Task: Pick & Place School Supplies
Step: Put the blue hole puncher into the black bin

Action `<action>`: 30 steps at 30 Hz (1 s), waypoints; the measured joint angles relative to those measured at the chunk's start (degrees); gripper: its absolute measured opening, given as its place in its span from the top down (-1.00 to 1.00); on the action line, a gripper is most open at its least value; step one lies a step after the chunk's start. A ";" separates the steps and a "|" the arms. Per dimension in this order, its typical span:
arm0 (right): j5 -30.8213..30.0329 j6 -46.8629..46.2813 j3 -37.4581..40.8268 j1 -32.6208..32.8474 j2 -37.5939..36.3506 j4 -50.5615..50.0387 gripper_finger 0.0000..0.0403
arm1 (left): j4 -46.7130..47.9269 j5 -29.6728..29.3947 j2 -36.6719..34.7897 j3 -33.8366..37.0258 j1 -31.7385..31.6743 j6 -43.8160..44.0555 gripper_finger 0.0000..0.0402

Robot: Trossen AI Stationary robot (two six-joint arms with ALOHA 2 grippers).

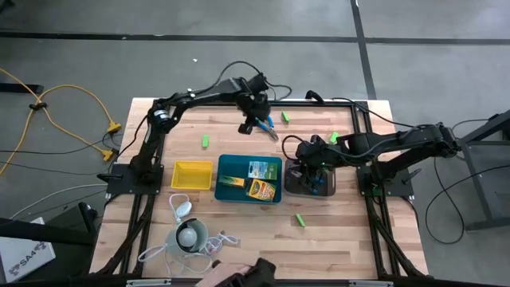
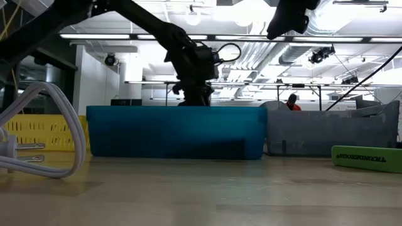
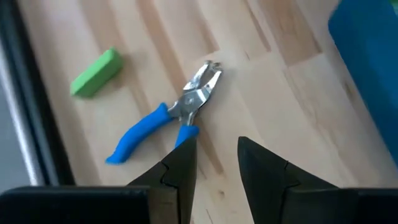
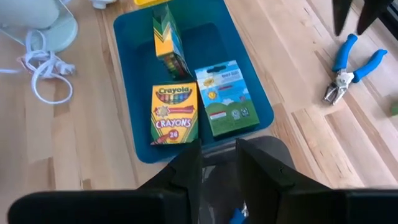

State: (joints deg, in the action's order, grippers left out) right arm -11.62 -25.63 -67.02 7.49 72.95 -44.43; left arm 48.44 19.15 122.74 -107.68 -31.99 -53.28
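Blue-handled pliers (image 3: 180, 115) lie flat on the wooden table beside a lime-green block (image 3: 96, 73). My left gripper (image 3: 216, 155) hovers open just above and on the near side of the pliers (image 1: 272, 128), touching nothing. The teal tray (image 4: 127, 93) holds two crayon boxes (image 4: 174, 115) and a green-and-white pack (image 4: 227, 98). My right gripper (image 4: 217, 165) stands open over the dark grey tray (image 1: 327, 188), where a blue piece (image 1: 316, 182) shows. More green blocks (image 1: 205, 142) lie scattered on the table.
A yellow tray (image 1: 192, 175) stands left of the teal tray. A white round gadget (image 1: 187, 236) with its cord (image 2: 44, 125) sits near the front edge. Loose green blocks lie at the back right (image 1: 284, 116) and at the front (image 1: 300, 220). A black frame (image 1: 351, 102) rims the table.
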 joint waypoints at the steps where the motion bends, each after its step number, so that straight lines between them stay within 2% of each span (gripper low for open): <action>1: 0.00 0.00 0.00 0.00 0.01 -0.45 0.57 | 0.03 -0.70 0.44 0.00 0.28 -1.60 0.45; 9: -0.07 -2.90 0.00 1.52 0.01 -4.35 0.57 | -0.08 -4.70 2.84 0.02 1.05 -5.35 0.45; 23: -0.44 -9.11 0.00 5.65 0.02 -6.03 0.57 | 0.36 -6.32 3.53 0.02 0.03 -10.00 0.45; 30: -1.55 -10.36 0.00 6.49 0.02 -6.01 0.57 | -1.19 -10.33 3.89 0.04 0.09 -10.29 0.45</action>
State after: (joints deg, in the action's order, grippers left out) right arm -13.17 -35.99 -67.02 13.98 72.97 -50.43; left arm 47.25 8.82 126.63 -107.63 -31.90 -63.57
